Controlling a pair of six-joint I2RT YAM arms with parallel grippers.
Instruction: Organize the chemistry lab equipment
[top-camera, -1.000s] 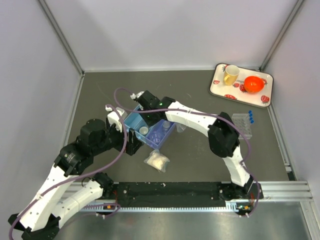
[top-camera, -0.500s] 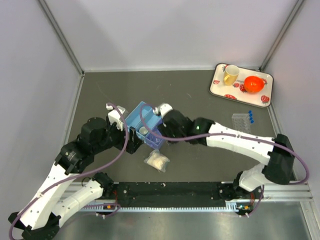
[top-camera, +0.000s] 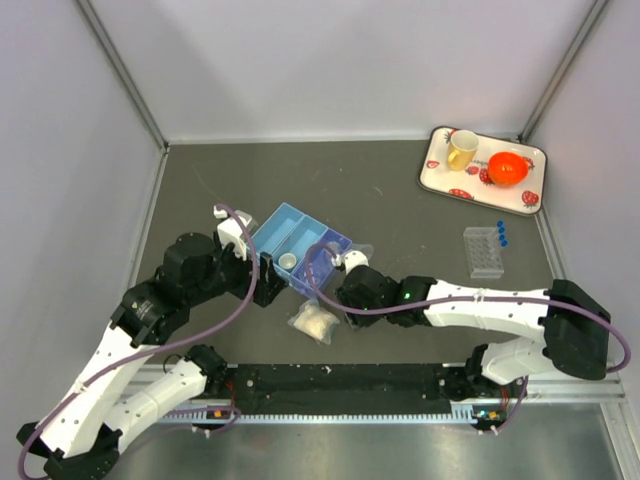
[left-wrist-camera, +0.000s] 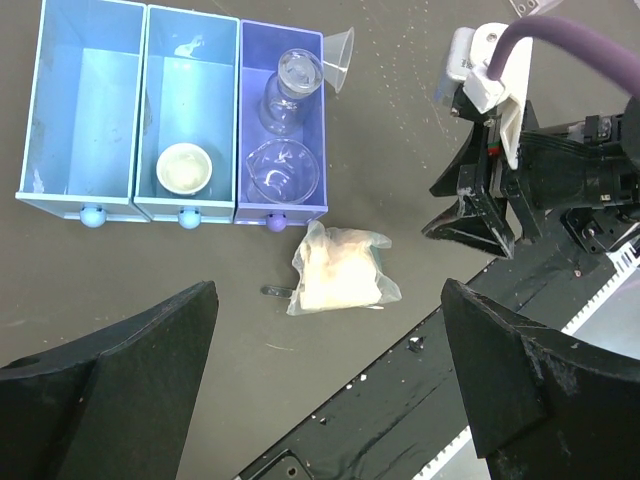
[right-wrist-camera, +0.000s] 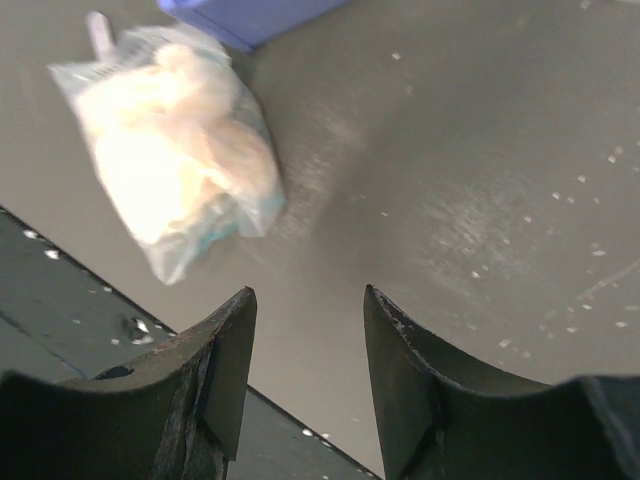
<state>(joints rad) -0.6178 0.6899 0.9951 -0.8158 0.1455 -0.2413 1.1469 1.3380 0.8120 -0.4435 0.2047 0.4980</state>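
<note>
Right wrist view: right hand (right-wrist-camera: 307, 300) part-open, empty, near bag of white material (right-wrist-camera: 180, 170), which lies on counter (right-wrist-camera: 480, 150) just outside blue tray (left-wrist-camera: 180, 208). Left hand (left-wrist-camera: 327, 295) wide open, empty. Step judged: bag pickup. Next: centre fingers over bag, close.

This looks like a robot test cell in a lab. Plain pale walls (top-camera: 350, 70) and aluminium posts (top-camera: 120, 72) box in a dark grey desk (top-camera: 400, 205). A left arm (top-camera: 110, 360) and a right arm (top-camera: 490, 305), white and black, are bolted to a rail (top-camera: 350, 381) at the near edge and trail purple cables (left-wrist-camera: 560, 28). Tiny clear beakers (left-wrist-camera: 283, 172) sit in a blue three-compartment tray (top-camera: 276, 227).
</note>
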